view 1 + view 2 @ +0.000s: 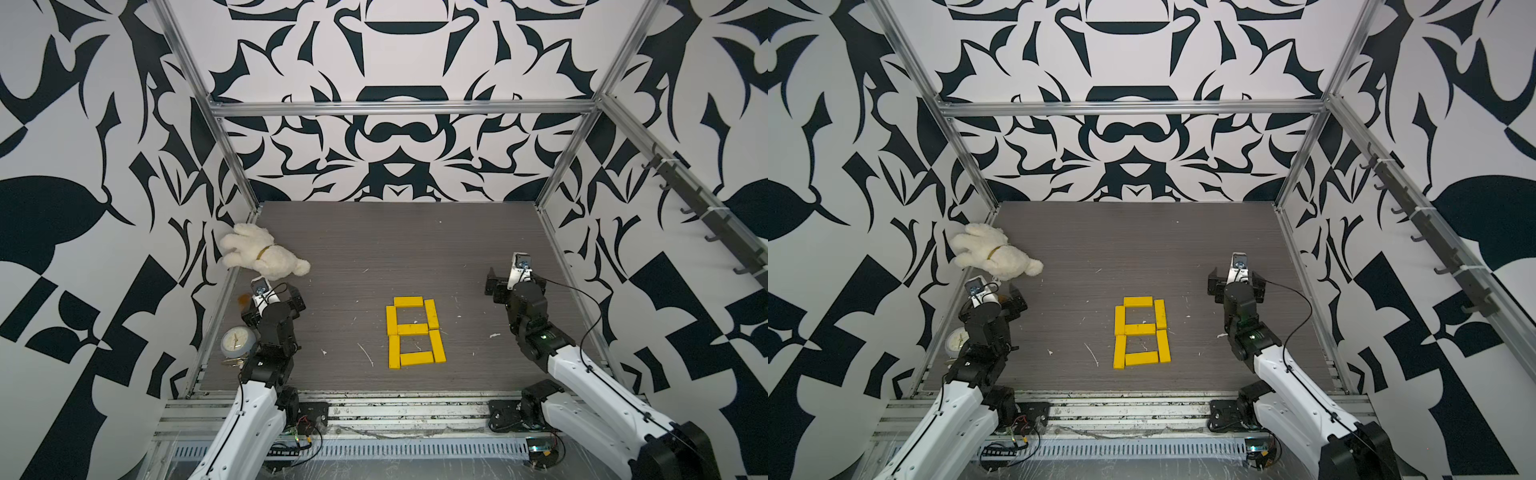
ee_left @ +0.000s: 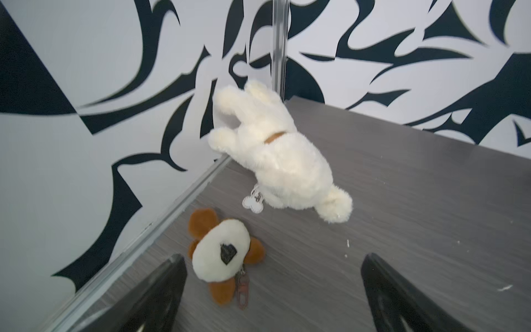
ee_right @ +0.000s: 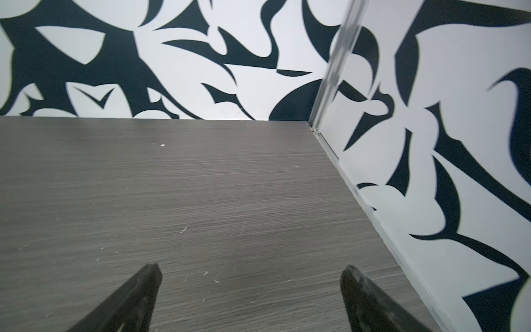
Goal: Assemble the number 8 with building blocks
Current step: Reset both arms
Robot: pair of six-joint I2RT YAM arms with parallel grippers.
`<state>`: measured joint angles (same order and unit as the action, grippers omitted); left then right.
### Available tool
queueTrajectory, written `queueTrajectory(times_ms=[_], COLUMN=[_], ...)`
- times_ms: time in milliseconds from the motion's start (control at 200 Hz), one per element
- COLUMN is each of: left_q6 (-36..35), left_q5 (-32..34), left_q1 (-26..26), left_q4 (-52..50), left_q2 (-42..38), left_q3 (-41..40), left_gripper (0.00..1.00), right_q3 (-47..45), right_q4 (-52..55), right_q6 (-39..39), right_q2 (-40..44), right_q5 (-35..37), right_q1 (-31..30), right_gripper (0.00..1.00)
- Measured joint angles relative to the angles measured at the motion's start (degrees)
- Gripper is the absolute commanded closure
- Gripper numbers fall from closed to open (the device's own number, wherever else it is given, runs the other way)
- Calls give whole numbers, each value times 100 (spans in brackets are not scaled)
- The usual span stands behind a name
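In both top views the number 8 (image 1: pixel 412 329) of flat, bright-yellow rectangular building blocks (image 1: pixel 409 302) lies lower centre, seemingly finished, hence both arms rest aside. Left wrist view: left gripper (image 2: pixel 274 255) gapes wide, empty. Right wrist view: right gripper (image 3: pixel 252 266) likewise wide, holding nothing.

building blocks (image 1: pixel 412 329): yellow | walls (image 1: pixel 104 137): black-white swirls | clock (image 1: pixel 237 341): perhaps grey
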<state>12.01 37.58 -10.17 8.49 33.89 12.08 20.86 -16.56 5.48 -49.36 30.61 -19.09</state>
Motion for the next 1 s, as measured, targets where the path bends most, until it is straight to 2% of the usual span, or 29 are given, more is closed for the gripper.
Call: queueTrajectory(times_ms=[105, 270, 355, 435, 605, 755, 860, 935, 1000], left_q6=[4, -114, -323, -553, -697, -597, -540, -511, -485], left_q5=[-293, -640, -922, -1353, -1853, -1976, -1998, -2017, -2033], left_q1=[245, 560, 745, 839, 894, 1117, 1213, 1215, 1215], left_q4=[782, 2734, 3635, 4157, 4741, 4553, 4531, 4507, 4494], left_q2=[850, 3071, 4557, 5488, 5530, 5534, 5534, 5532, 5532], left_q3=[-260, -245, 120, 527, 538, 826, 831, 831, 831], left_gripper=[1, 0, 1, 1, 1, 0, 1, 1, 1], right_q3=[-452, -1084, -1231, -1193, -1095, -1010, -621, -437, -420], right_q4=[-660, -1696, -2074, -2243, -2793, -3300, -3119, -3790, -3947], right_q6=[37, -20, -70, -164, -389, -704, -743, -857, -807], right_q2=[-254, -772, -850, -890, -1377, -2229, -2717, -3486, -4009], right_q5=[249, 525, 535, 450, 306, 103, -498, -1113, -1228], right_q1=[0, 0, 9, 28, 79, 304, 704, 931, 1054], right_gripper=[0, 0, 0, 0, 0, 0, 0, 0, 0])
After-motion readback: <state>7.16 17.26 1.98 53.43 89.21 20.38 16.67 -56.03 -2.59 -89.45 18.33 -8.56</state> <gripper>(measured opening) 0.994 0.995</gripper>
